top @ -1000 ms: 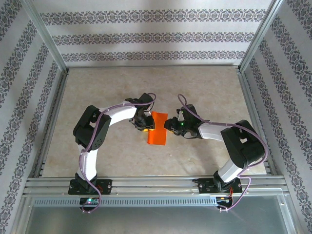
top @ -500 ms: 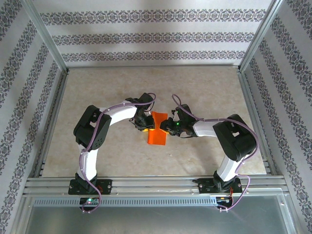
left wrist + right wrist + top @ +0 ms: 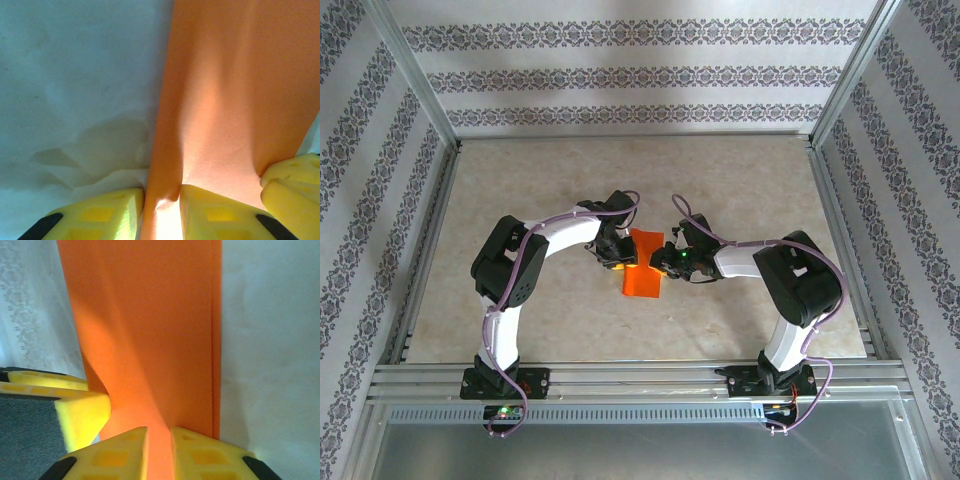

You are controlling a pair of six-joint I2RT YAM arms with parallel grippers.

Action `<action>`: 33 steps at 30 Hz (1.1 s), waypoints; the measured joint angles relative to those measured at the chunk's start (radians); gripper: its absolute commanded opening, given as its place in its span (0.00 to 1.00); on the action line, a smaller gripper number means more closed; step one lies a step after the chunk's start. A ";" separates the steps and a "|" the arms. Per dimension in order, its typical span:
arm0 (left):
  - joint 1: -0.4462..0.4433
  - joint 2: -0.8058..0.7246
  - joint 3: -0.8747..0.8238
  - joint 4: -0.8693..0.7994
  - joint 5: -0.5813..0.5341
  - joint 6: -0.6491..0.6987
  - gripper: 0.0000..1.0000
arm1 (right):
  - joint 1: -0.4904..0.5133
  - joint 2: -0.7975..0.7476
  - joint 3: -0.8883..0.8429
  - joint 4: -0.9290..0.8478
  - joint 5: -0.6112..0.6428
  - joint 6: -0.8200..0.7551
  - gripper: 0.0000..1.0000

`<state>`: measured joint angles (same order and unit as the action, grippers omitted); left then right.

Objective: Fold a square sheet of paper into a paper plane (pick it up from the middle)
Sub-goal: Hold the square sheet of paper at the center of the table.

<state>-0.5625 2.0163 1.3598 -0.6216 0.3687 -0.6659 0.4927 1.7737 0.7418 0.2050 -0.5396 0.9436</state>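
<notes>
Left pincer [image 3: 161, 194] and right pincer [image 3: 159, 434] are part open at opposite edges of the sheet [image 3: 643, 278].

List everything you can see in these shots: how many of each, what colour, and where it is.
paper sheet: one, bright orange-red, folded to a rectangle, mid-table between the grippers
table: one, beige marbled, under everything
walls: three, white with grey patterned stripes, left, back and right
metal frame: one, silver, rails along the near edge, posts at the corners
left arm: one, white and black with a purple cable, reaching in from the left
right arm: one, same colours, reaching in from the right
left gripper: one, yellow fingers, part open at the sheet's left edge
right gripper: one, yellow fingers, part open and closing at the sheet's right edge
</notes>
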 measured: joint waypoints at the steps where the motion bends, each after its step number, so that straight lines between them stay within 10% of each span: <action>1: 0.000 0.000 0.002 -0.003 0.000 0.000 0.29 | -0.001 0.002 0.001 -0.002 0.000 -0.001 0.17; 33: 0.014 -0.069 -0.042 0.058 0.017 -0.019 0.57 | -0.016 0.036 0.079 -0.148 -0.027 -0.068 0.17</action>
<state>-0.5484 1.9476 1.3178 -0.5640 0.3855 -0.6846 0.4763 1.8099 0.8204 0.0570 -0.5671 0.8761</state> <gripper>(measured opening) 0.573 0.157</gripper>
